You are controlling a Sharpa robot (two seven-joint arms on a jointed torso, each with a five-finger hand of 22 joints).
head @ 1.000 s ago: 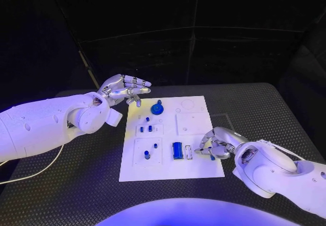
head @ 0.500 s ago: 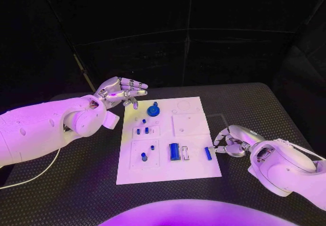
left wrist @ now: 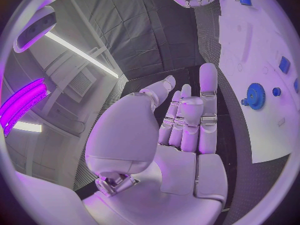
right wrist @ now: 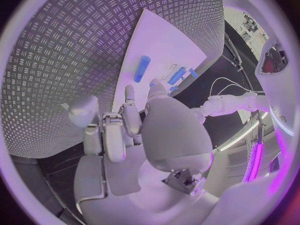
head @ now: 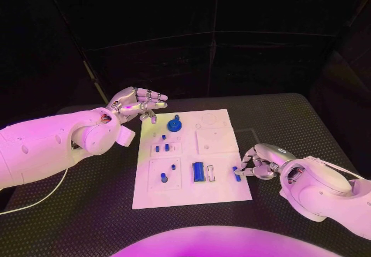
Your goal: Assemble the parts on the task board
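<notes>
A white cable (head: 43,195) lies on the black ribbed table (head: 286,115).

Matt, ribbed rubber-like mat covering the counter (head: 93,214), smooth white plastic-looking task board (head: 216,190) lying on it, and glossy metallic left hand (head: 139,103) catching the light.

small blue parts (head: 163,148) too small to identify

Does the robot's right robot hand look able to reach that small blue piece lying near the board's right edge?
Probably yes. The right robot hand sits just beside the small blue piece on the task board, with nothing between them.
</notes>
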